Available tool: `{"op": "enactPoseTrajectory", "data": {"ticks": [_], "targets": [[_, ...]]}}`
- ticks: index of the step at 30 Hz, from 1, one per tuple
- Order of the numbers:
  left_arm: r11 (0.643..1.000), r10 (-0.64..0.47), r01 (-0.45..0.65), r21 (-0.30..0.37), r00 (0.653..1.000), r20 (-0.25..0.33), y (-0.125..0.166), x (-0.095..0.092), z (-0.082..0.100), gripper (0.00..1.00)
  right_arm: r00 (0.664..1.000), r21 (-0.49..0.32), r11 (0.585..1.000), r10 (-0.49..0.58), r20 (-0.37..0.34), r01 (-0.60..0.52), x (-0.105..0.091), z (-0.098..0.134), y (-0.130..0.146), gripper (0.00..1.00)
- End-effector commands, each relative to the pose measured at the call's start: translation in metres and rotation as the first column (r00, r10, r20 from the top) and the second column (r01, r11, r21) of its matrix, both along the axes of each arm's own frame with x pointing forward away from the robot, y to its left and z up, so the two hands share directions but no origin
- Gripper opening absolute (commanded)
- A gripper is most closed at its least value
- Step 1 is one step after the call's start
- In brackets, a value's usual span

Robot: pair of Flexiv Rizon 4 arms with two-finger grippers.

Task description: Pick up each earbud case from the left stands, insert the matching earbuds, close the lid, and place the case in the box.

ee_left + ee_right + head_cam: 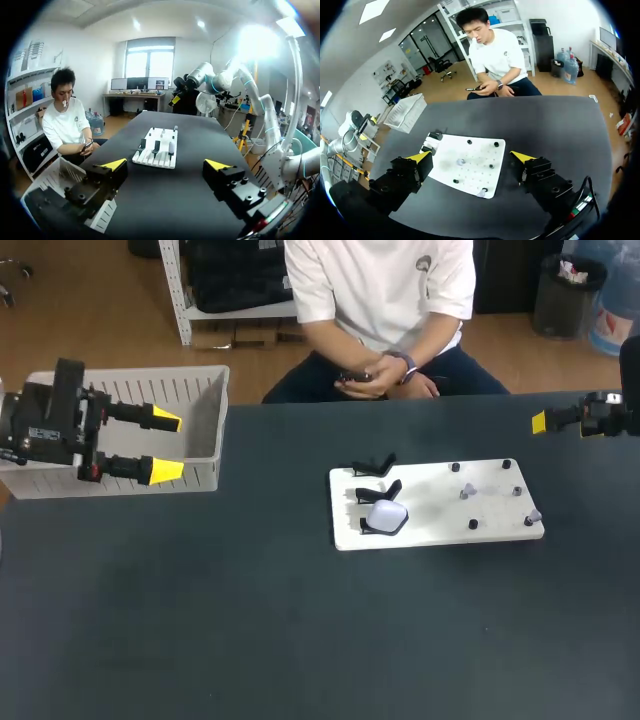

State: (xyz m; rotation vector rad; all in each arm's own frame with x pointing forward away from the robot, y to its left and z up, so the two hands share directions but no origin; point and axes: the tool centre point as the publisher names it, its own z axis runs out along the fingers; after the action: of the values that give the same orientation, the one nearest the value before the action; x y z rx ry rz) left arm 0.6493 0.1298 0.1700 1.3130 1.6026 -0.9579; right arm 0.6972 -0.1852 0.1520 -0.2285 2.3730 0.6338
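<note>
Left gripper point(165, 445): fingers wide, empty, above white slotted plastic box point(205, 400) at dark table's point(300, 640) far left corner. Right gripper point(470, 157): wide, empty. White rounded earbud case point(386, 516): on black stand point(368, 527), white board's point(440, 528) left edge.

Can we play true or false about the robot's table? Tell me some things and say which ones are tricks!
1. The left gripper is holding the earbud case. False: its fingers are open and empty, up by the box. The case sits on the white board.
2. Only one of the black stands has a case on it. True.
3. The right gripper is squeezed shut. False: its two yellow tips stand wide apart with nothing held between them.
4. The white board lies flat on the dark table. True.
</note>
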Motion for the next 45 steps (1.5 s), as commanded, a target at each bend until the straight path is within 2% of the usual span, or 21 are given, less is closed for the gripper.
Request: {"op": "enactPoseTrajectory", "data": {"ticks": [1, 5, 7, 8, 14, 19, 28, 36, 45], "targets": [[0.998, 0.065, -0.065, 0.008, 0.997, 0.035, -0.028, -0.012, -0.005, 1.00, 1.000, 0.000, 1.000, 0.002, 0.000, -0.002, 0.001, -0.001, 0.000, 1.00], [0.995, 0.082, -0.082, 0.064, 0.997, 0.012, -0.058, -0.023, -0.012, 1.00, 1.000, 0.000, 1.000, 0.002, 0.000, -0.002, 0.001, -0.001, 0.000, 1.00], [0.995, 0.089, -0.089, 0.053, 0.996, 0.005, -0.070, -0.026, -0.017, 1.00, 1.000, 0.000, 1.000, 0.002, 0.000, -0.002, 0.001, -0.001, 0.000, 1.00], [0.994, 0.082, -0.082, 0.074, 0.997, 0.004, -0.078, -0.028, -0.022, 1.00, 1.000, 0.000, 1.000, 0.002, 0.000, -0.002, 0.001, -0.001, 0.000, 1.00], [0.993, 0.072, -0.070, 0.100, 0.997, -0.020, -0.119, -0.028, -0.051, 1.00, 1.000, 0.000, 1.000, 0.002, 0.000, -0.002, 0.001, -0.001, 0.000, 1.00], [0.993, 0.028, -0.026, 0.113, 0.999, -0.017, -0.148, -0.027, -0.067, 1.00, 1.000, 0.000, 1.000, 0.002, 0.000, -0.002, 0.001, -0.001, 0.000, 1.00], [0.994, -0.006, 0.009, 0.110, 1.000, -0.031, -0.182, -0.017, -0.089, 1.00, 1.000, 0.000, 1.000, 0.002, 0.000, -0.002, 0.001, -0.001, 0.000, 1.00], [0.988, -0.032, 0.034, 0.151, 0.999, -0.011, -0.208, -0.013, -0.105, 1.00, 1.000, 0.000, 1.000, 0.002, 0.000, -0.002, 0.001, -0.001, 0.000, 1.00], [0.985, -0.049, 0.051, 0.163, 0.999, -0.014, -0.224, -0.001, -0.122, 1.00, 1.000, 0.000, 1.000, 0.002, 0.000, -0.002, 0.001, -0.001, 0.000, 1.00]]}}
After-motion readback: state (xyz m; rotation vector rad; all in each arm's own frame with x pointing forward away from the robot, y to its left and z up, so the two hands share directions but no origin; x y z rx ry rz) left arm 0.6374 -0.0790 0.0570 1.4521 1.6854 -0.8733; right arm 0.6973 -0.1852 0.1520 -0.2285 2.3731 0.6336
